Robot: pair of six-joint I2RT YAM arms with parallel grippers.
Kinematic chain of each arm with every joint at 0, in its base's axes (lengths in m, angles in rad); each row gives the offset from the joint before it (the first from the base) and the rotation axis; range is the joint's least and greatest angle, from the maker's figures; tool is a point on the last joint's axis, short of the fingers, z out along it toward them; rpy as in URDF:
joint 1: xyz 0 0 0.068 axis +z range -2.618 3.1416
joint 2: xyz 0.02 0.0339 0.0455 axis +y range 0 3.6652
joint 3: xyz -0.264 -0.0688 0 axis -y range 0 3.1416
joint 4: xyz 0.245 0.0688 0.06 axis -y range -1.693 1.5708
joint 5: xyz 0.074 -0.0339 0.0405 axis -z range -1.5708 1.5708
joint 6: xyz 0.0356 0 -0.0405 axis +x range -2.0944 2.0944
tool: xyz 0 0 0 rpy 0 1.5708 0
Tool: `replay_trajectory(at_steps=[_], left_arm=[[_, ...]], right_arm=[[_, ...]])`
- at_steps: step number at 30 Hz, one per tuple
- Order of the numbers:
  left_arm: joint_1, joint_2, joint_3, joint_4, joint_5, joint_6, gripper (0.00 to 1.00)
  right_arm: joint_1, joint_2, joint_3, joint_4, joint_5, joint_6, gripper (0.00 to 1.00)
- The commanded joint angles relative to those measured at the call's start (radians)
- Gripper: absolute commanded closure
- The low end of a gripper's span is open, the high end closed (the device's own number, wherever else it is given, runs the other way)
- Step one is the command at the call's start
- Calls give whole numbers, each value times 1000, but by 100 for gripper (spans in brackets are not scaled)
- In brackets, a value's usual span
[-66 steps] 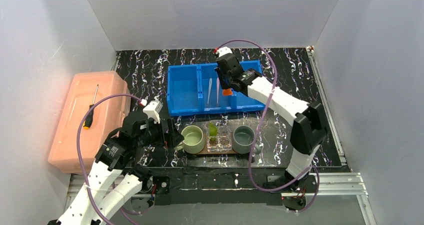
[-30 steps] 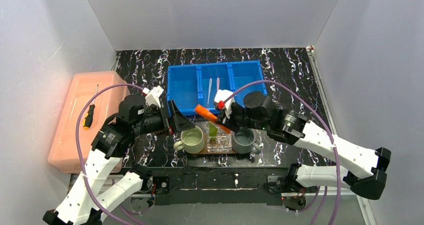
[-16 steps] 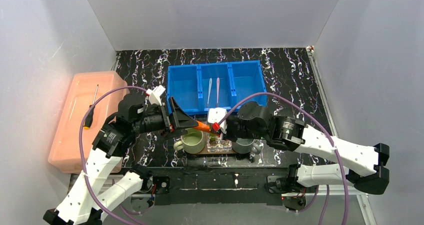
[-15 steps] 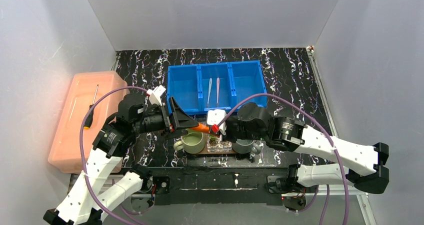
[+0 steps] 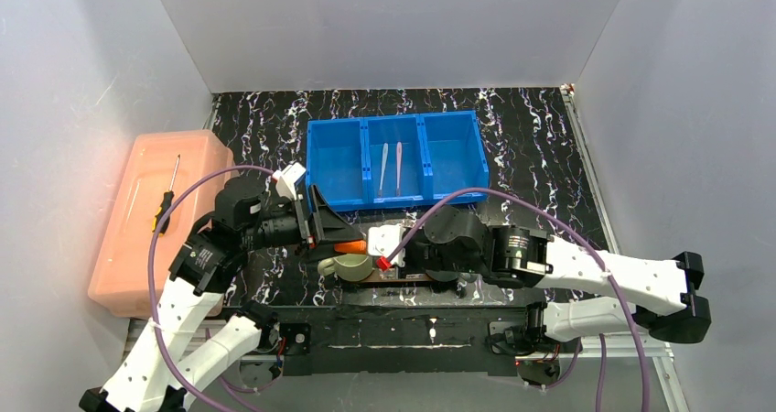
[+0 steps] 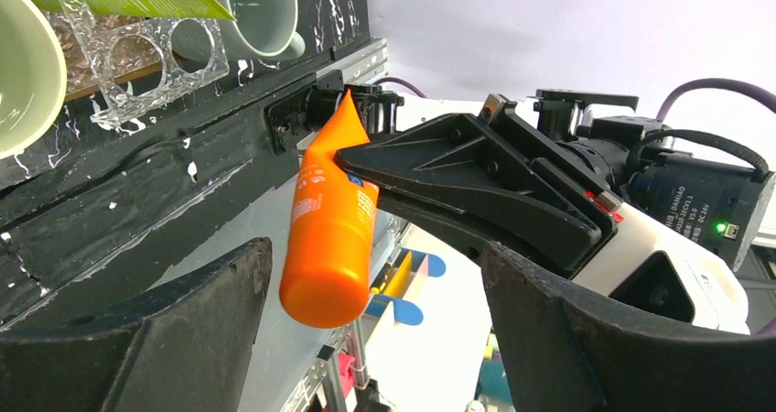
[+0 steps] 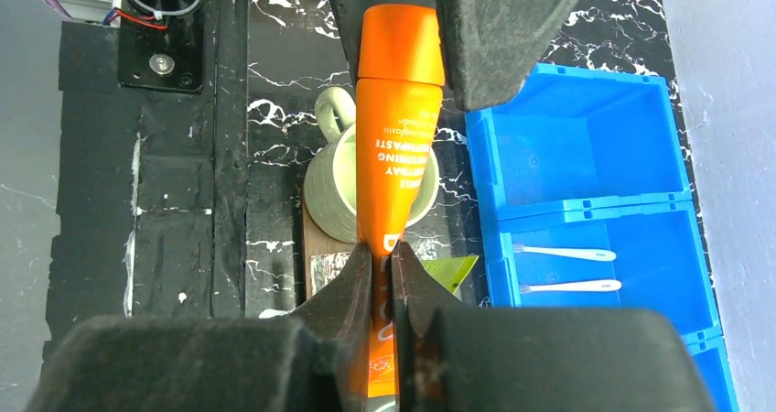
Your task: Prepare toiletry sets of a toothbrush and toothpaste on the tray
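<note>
My right gripper (image 7: 382, 252) is shut on the flat end of the orange tube (image 7: 400, 146), held level above the green mug (image 7: 329, 188). The tube's cap end (image 6: 334, 284) sits between the fingers of my left gripper (image 6: 375, 275), which is open with a gap on both sides. From above, the tube (image 5: 348, 246) bridges the left gripper (image 5: 355, 243) and the right gripper (image 5: 377, 250). The lime-green tube (image 7: 448, 270) leans in the clear holder (image 6: 137, 55) on the tray (image 7: 316, 238). Two toothbrushes (image 5: 384, 167) (image 5: 399, 167) lie in the blue bin (image 5: 334, 165).
A grey mug (image 6: 261, 9) stands on the tray's right end, mostly under my right arm in the top view. A pink box (image 5: 128, 247) with a screwdriver (image 5: 165, 206) on its lid sits at the left. The bin's two outer compartments hold nothing.
My right arm has brought the orange tube left and higher, so its cap end now lies between the left fingers. The left jaws have narrowed slightly.
</note>
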State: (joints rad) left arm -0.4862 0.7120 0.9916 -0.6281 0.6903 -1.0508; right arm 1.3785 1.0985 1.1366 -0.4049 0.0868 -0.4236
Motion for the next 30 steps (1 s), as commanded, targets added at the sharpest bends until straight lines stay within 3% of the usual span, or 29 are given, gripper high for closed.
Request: replay_trajectory(at_steps=[1, 15, 23, 26, 28, 30], left_arm=[[4, -15, -13, 5, 49, 7, 20], [5, -33, -25, -11, 60, 34, 53], [4, -29, -31, -12, 66, 47, 90], [5, -29, -31, -12, 59, 60, 100], [5, -29, -31, -13, 51, 70, 100], [5, -34, -31, -14, 38, 81, 100]], right_arm=[[25, 10, 52, 89, 55, -28, 99], [80, 19, 53, 120, 123, -36, 99], [96, 20, 55, 125, 144, -47, 98], [96, 4, 38, 140, 157, -47, 79], [96, -15, 22, 157, 168, -39, 65], [96, -38, 3, 177, 178, -27, 56]])
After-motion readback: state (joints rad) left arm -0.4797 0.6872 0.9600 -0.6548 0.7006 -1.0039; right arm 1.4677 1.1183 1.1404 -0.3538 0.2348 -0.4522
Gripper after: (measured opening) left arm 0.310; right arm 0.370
